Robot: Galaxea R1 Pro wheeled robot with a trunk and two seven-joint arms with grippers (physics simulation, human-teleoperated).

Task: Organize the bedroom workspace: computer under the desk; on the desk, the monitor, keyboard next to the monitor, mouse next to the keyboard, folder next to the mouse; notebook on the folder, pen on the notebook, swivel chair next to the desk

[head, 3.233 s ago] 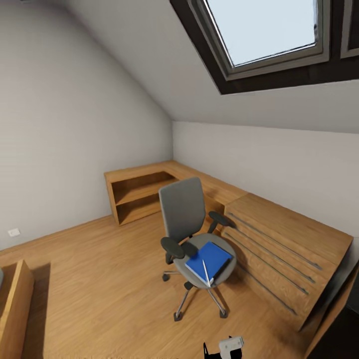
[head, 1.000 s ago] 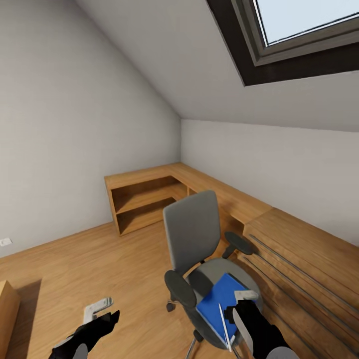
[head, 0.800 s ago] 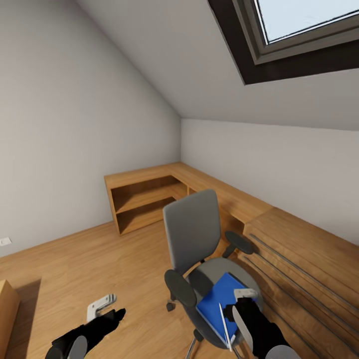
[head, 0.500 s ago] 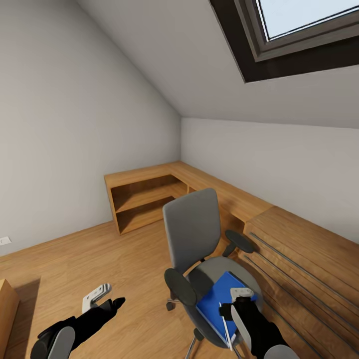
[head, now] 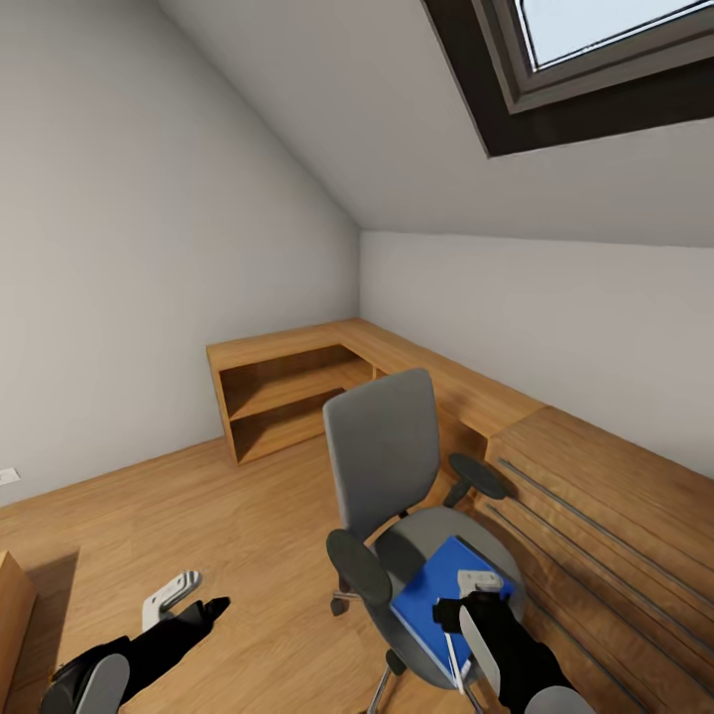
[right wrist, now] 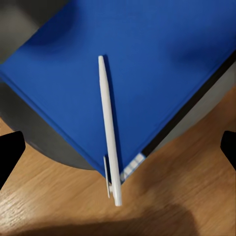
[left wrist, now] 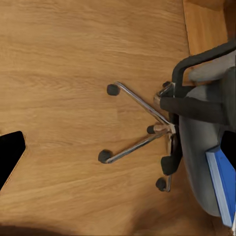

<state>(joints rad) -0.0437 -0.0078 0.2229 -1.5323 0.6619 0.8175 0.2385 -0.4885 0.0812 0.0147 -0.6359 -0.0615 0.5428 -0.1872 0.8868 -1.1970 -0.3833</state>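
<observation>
Right gripper [head: 474, 585] jaws wide above the slim white pen [right wrist: 109, 132] lying on the bright blue flat folder [head: 436, 595] on the grey swivel chair [head: 397, 496]: centre on the barrel, descend straight, pinch gently; left gripper [head: 171, 598] jaws look parted, idle.

The robot has rolled up to the chair [head: 397, 496], which now fills the lower centre of the head view. The right gripper [head: 474, 587] has come forward over the blue folder [head: 436, 595] and white pen [right wrist: 109, 132]. The left gripper [head: 178, 595] has drifted back toward 7 o'clock over the floor [head: 198, 506].
</observation>
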